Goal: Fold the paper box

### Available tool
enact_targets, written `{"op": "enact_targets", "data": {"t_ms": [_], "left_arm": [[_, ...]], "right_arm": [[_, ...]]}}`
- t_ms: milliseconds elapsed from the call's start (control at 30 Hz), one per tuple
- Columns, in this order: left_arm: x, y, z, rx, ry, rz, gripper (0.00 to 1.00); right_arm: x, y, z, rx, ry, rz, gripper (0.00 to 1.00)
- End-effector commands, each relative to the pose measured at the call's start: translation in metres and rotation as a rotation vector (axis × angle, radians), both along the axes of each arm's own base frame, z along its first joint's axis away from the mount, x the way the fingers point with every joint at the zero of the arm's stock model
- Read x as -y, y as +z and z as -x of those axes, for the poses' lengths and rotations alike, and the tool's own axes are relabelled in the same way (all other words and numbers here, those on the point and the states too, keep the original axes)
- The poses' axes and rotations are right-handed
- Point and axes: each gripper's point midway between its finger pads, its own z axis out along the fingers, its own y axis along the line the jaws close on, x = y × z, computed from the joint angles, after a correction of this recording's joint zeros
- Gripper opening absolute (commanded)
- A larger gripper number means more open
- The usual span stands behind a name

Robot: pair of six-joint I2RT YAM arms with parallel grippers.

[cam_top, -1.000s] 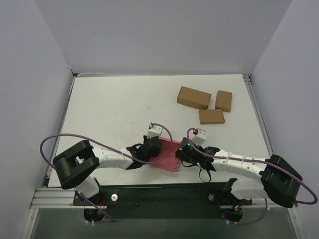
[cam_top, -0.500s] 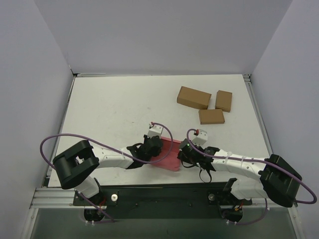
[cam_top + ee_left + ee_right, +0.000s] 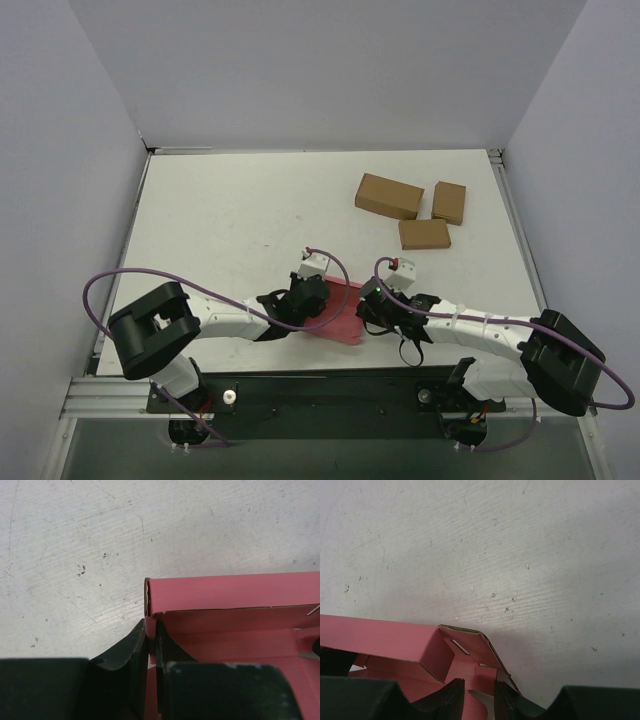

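The paper box is a pink-red card piece, partly folded up, lying on the white table near the front edge between my two grippers. My left gripper is at its left end. In the left wrist view the left gripper is shut on the box's upright left wall, next to a raised long wall. My right gripper is at the box's right end. In the right wrist view the right gripper has its fingers a little apart, astride a pink end flap that leans outward.
Three brown cardboard boxes lie at the back right of the table. White walls enclose the table on three sides. Purple cables loop off both arms near the front edge.
My left gripper has hardly moved with the box wall in it, and the box looks much the same. The right arm has barely moved.
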Motion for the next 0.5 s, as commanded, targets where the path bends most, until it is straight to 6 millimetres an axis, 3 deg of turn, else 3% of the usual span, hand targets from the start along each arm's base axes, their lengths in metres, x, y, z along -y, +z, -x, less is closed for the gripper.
{"op": "enact_targets", "data": {"t_ms": [0, 467], "left_arm": [[0.02, 0.013, -0.002, 0.026, -0.02, 0.035, 0.0], [0.031, 0.015, 0.002, 0.03, -0.042, 0.035, 0.0]], "right_arm": [[-0.004, 0.017, -0.014, 0.074, -0.018, -0.043, 0.3], [-0.029, 0.01, -0.014, 0.073, 0.03, -0.136, 0.24]]}}
